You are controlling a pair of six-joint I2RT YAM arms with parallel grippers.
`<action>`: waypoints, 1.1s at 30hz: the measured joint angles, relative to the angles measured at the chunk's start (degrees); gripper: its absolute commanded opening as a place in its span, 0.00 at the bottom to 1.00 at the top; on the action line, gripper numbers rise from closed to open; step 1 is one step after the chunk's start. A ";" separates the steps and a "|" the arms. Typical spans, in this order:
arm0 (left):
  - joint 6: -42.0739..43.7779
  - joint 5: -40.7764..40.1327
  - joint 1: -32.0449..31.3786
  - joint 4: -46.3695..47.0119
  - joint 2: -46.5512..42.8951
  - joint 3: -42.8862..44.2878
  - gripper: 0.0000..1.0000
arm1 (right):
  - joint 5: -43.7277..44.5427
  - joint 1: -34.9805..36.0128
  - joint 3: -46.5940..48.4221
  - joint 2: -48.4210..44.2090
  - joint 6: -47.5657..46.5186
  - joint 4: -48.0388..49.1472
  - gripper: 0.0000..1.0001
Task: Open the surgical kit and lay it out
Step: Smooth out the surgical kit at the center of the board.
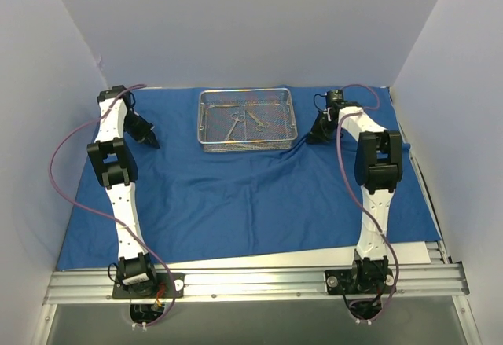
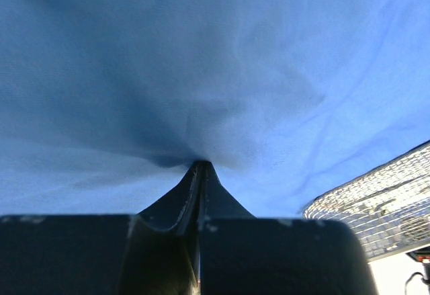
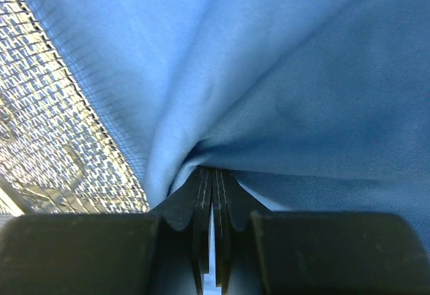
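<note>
Left pincer is clenched on a pucker of the blue cloth wrap, just left of the wire-mesh tray. Right pincer is clenched on a fold of the same cloth, just right of the tray. Between them the tray stands on the far middle of the spread cloth, with thin steel instruments lying inside.

My worry from here is that the tray rests on the very cloth both pincers grip. An uneven or sharp pull could drag or tip it and jumble the instruments — or the thin pinch could slip free.

Mildly creased, the cloth covers most of the table; a pale strip shows at the near edge, beside the metal rail. Plain white walls close in left, right and far.
</note>
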 measured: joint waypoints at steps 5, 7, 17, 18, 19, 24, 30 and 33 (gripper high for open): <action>0.24 -0.79 -1.70 4.96 -5.55 -10.54 0.02 | -0.17 -1.57 -2.64 -1.60 -0.57 1.22 0.00; 0.39 -0.81 -2.36 5.97 -6.99 -13.25 0.02 | -0.02 -2.71 -4.92 -2.97 -0.94 1.66 0.00; 1.40 -0.33 -3.50 8.13 -10.10 -19.15 0.02 | 0.11 -11.17 -12.83 -7.98 -2.14 2.69 0.00; 1.51 -0.37 -3.50 8.52 -10.40 -19.69 0.02 | 0.22 -11.04 -13.25 -8.22 -2.29 3.02 0.00; 1.64 -0.37 -3.48 8.74 -10.54 -19.91 0.02 | 0.55 -10.82 -14.01 -8.70 -2.40 3.74 0.00; 1.88 -0.37 -3.10 8.26 -10.21 -19.10 0.02 | 1.92 -9.51 -22.03 -13.25 -1.29 8.90 0.00; 2.36 0.28 -1.92 6.47 -7.98 -15.41 0.02 | 2.84 -8.07 -30.21 -17.88 0.28 14.69 0.00; 2.84 1.44 -1.18 5.51 -6.95 -13.92 0.02 | 3.65 -7.19 -33.27 -19.54 0.57 17.42 0.00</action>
